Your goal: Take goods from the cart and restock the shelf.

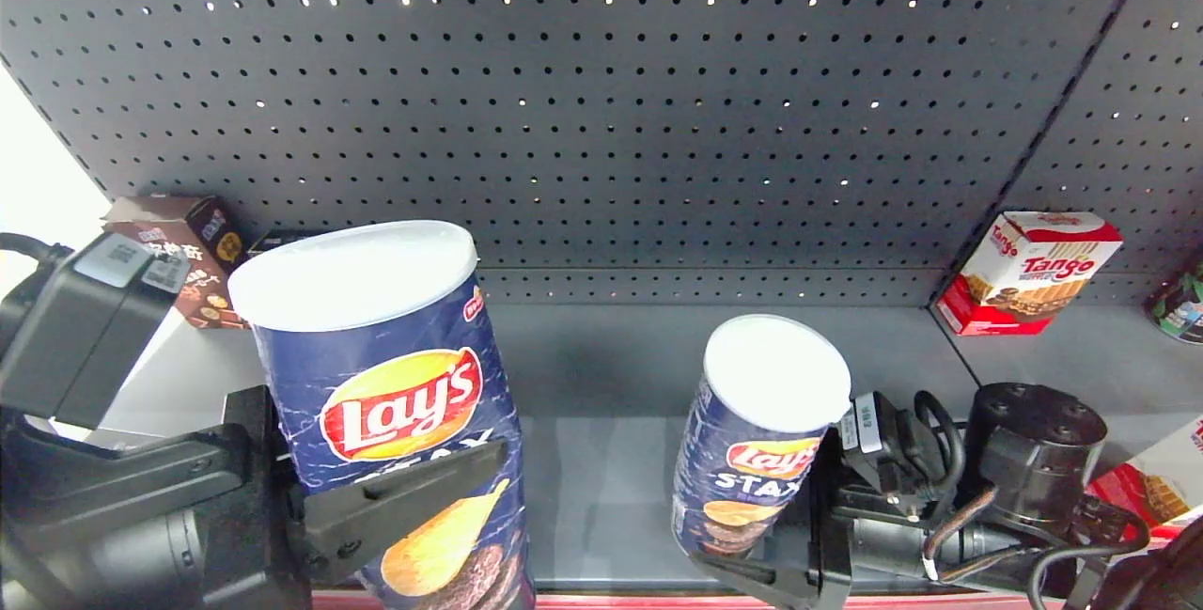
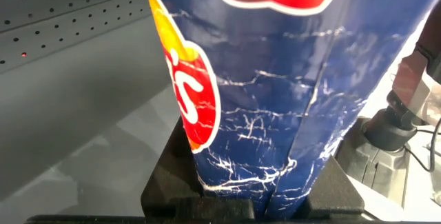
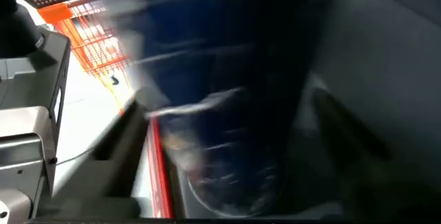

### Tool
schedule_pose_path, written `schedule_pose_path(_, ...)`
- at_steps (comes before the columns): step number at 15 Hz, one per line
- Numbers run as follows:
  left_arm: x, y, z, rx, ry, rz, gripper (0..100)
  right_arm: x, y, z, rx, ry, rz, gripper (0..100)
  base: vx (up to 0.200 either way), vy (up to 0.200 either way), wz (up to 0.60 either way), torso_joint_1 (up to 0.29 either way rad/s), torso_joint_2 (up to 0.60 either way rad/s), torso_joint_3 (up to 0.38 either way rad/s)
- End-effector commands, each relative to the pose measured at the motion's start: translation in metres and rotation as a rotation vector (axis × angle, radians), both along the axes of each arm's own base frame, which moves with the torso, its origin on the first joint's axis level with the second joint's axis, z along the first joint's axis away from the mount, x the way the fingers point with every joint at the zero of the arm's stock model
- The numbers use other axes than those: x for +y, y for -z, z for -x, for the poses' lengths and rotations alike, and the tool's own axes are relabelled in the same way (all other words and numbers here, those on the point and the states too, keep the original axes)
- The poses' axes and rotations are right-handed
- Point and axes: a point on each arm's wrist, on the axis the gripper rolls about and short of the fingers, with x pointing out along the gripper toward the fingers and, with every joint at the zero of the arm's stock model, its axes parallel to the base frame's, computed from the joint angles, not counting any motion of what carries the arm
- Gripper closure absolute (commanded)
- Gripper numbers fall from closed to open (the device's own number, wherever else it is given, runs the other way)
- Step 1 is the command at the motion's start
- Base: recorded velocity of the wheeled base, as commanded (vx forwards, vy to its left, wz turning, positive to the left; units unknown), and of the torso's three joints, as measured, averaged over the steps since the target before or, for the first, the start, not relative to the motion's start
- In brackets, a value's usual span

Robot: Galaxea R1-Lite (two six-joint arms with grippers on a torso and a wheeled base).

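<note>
The left gripper [image 1: 362, 497] pinches a blue cardboard crisp canister with a white lid [image 1: 376, 356]. The right gripper [image 1: 766, 549] opens around a matching second canister [image 1: 752, 460] on the grey metal shelf [image 1: 601, 460].

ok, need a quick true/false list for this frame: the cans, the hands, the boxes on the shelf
1. The left hand grips the left can and the right hand grips the right can. False: the right hand is opening around its can.
2. The right can has its lid off. False: a white lid covers its top.
3. A red-and-white box stands on the shelf at the robot's right. True.
4. The brown box sits next to the red-and-white box. False: it is at the far left of the shelf, against the pegboard.
5. The two cans are different colours. False: both are dark blue with the same design.
</note>
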Motion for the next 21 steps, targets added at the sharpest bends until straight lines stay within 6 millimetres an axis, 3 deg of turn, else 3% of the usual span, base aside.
schedule_pose_path(1,0.001,0.004,0.001,0.009,0.001,-0.007,100,-0.01,-0.005,0.008,-0.008,0.015,-0.005,0,0.0,0.0,0.0,0.0,0.0,0.0)
schedule_pose_path(9,0.003,0.002,0.003,-0.001,0.002,0.002,100,-0.092,-0.079,0.07,-0.218,0.256,-0.123,0,0.0,0.0,0.0,0.0,0.0,0.0)
schedule_pose_path(10,0.003,0.002,0.003,-0.003,0.002,0.001,100,-0.095,-0.081,0.073,-0.219,0.274,-0.122,0,0.0,0.0,0.0,0.0,0.0,0.0)
schedule_pose_path(11,0.003,0.0,0.004,-0.011,0.004,0.006,100,-0.11,-0.094,0.098,-0.232,0.383,-0.129,0,0.0,0.0,0.0,0.0,0.0,0.0)
schedule_pose_path(13,0.003,-0.001,0.004,-0.016,0.004,0.006,100,-0.125,-0.097,0.13,-0.228,0.521,-0.139,0,0.0,0.0,0.0,0.0,0.0,0.0)
schedule_pose_path(15,0.002,-0.002,0.004,-0.018,0.007,0.008,100,-0.139,-0.087,0.164,-0.193,0.651,-0.158,0,0.0,0.0,0.0,0.0,0.0,0.0)
schedule_pose_path(17,0.001,-0.002,0.005,-0.032,0.018,-0.001,100,-0.156,-0.061,0.206,-0.149,0.805,-0.155,0,0.0,0.0,0.0,0.0,0.0,0.0)
schedule_pose_path(18,0.001,-0.002,0.004,-0.036,0.018,-0.006,100,-0.159,-0.054,0.214,-0.138,0.83,-0.147,0,0.0,0.0,0.0,0.0,0.0,0.0)
schedule_pose_path(20,0.001,-0.003,0.004,-0.051,0.02,-0.01,100,-0.171,-0.011,0.242,-0.072,0.954,-0.104,0,0.0,0.0,0.0,0.0,0.0,0.0)
schedule_pose_path(21,0.001,-0.003,0.005,-0.051,0.022,-0.01,100,-0.172,0.009,0.244,-0.01,1.014,-0.094,0,0.0,0.0,0.0,0.0,0.0,0.0)
